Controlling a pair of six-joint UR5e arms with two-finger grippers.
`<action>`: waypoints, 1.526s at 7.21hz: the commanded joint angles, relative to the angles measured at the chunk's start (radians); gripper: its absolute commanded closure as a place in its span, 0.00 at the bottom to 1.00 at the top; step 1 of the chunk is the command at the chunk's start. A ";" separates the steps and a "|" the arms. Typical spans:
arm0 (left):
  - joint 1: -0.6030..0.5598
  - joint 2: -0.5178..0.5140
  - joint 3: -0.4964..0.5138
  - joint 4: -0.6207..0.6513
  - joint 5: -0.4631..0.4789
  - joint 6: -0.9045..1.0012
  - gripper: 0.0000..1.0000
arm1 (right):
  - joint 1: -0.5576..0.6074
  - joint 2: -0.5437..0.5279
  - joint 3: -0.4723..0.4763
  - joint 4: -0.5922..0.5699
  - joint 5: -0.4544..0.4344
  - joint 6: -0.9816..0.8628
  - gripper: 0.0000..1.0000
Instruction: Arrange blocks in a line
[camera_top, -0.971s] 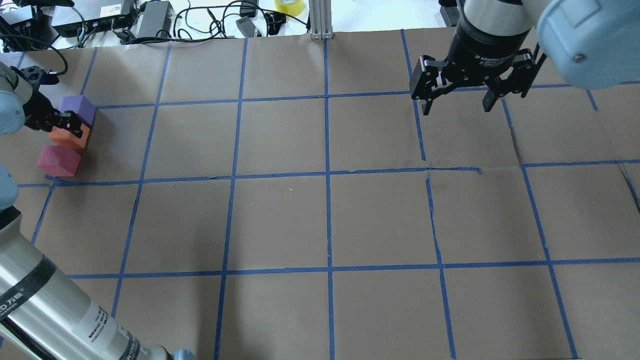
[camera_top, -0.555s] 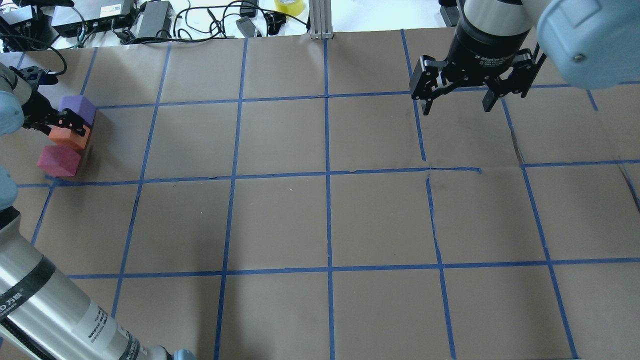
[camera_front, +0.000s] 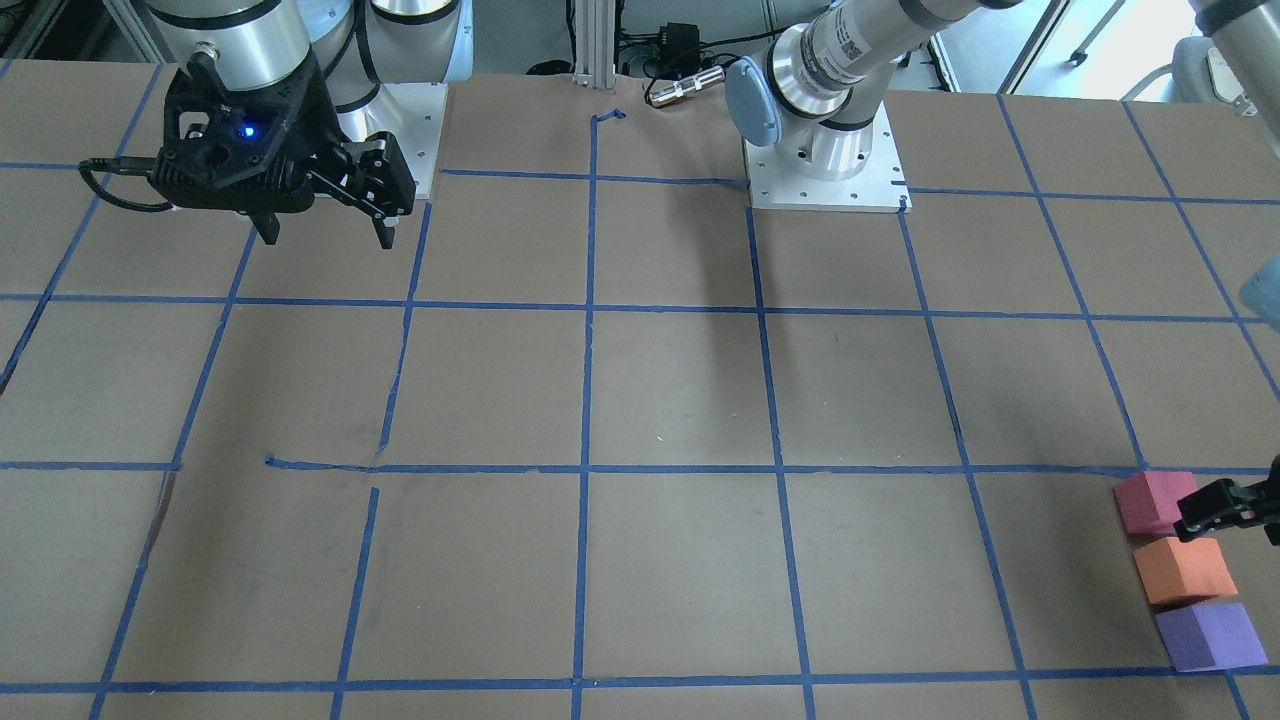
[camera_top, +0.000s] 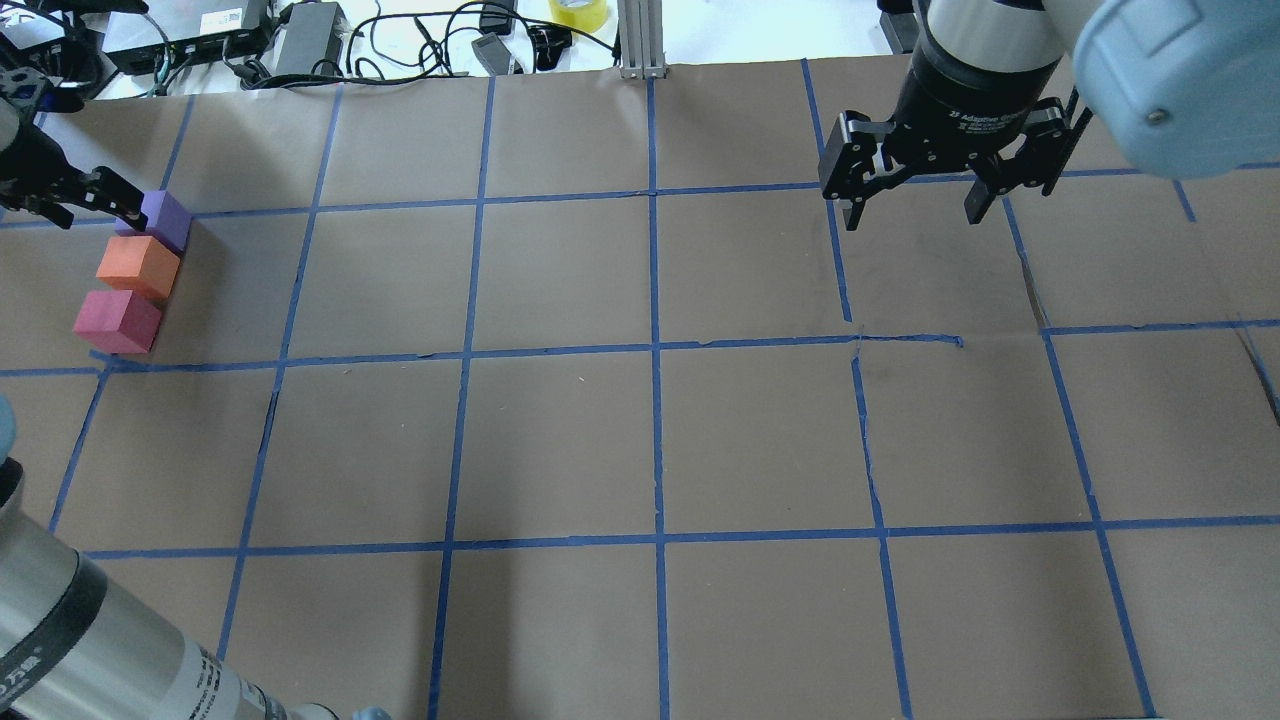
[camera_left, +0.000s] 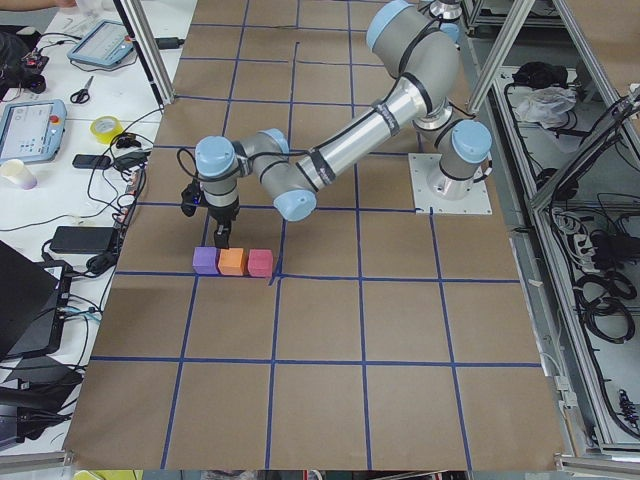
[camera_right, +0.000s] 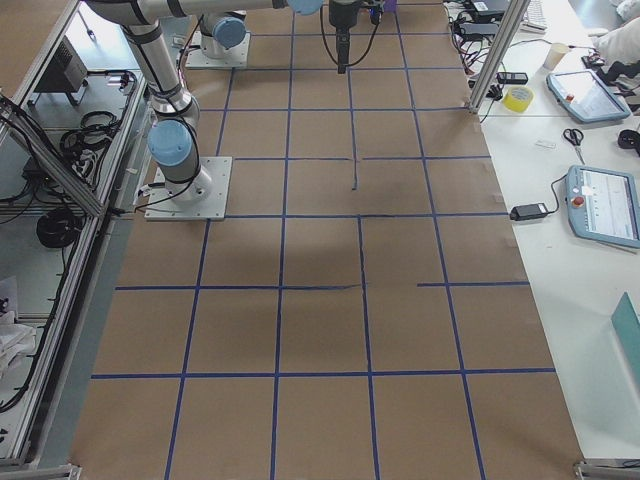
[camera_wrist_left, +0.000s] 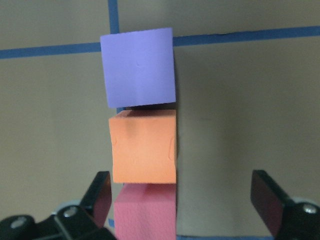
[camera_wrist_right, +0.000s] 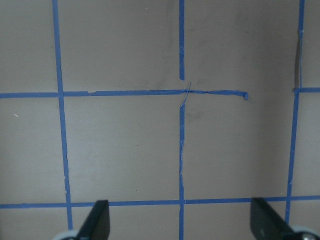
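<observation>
Nearest the robot, at the counter's left edge, sits the pink block, then orange, then purple, abutting in a row, so the line looks finished. The left hand hangs spread and empty above them. Well apart, the right hand idles open, apparently unneeded.

This is a robotics lab. The table is covered with brown paper and a grid of blue tape. Two arm bases are bolted on metal plates. On the white bench beside it lie teach pendants, cables, scissors and a tape roll.
</observation>
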 joint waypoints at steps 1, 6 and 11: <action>-0.007 0.228 -0.007 -0.300 0.010 -0.021 0.00 | 0.000 0.002 0.001 0.000 0.000 0.000 0.00; -0.162 0.449 -0.072 -0.459 0.007 -0.268 0.00 | 0.000 0.008 0.001 -0.009 0.000 0.000 0.00; -0.602 0.455 -0.134 -0.234 0.022 -0.615 0.00 | 0.000 0.008 0.001 -0.009 0.000 -0.002 0.00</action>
